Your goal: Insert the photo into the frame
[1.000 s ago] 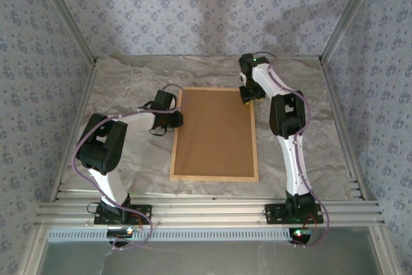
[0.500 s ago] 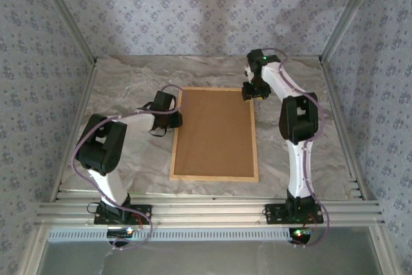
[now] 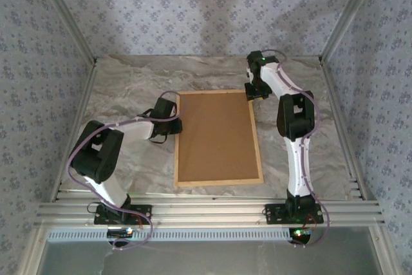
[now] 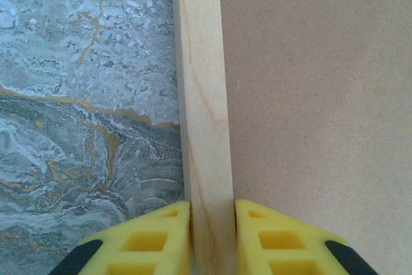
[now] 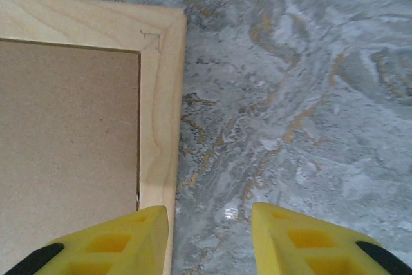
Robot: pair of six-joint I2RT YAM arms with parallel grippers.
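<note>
Frame [image 4: 203,114] shifted right; thin pale-wood border, brown board [image 4: 309,94] inside

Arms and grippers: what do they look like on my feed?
Left arm and right arm have white links, black joint housings and lilac cable loops. A green light sits near the right wrist. Left gripper and right gripper have yellow fingers with recessed pockets and black patches.
</note>
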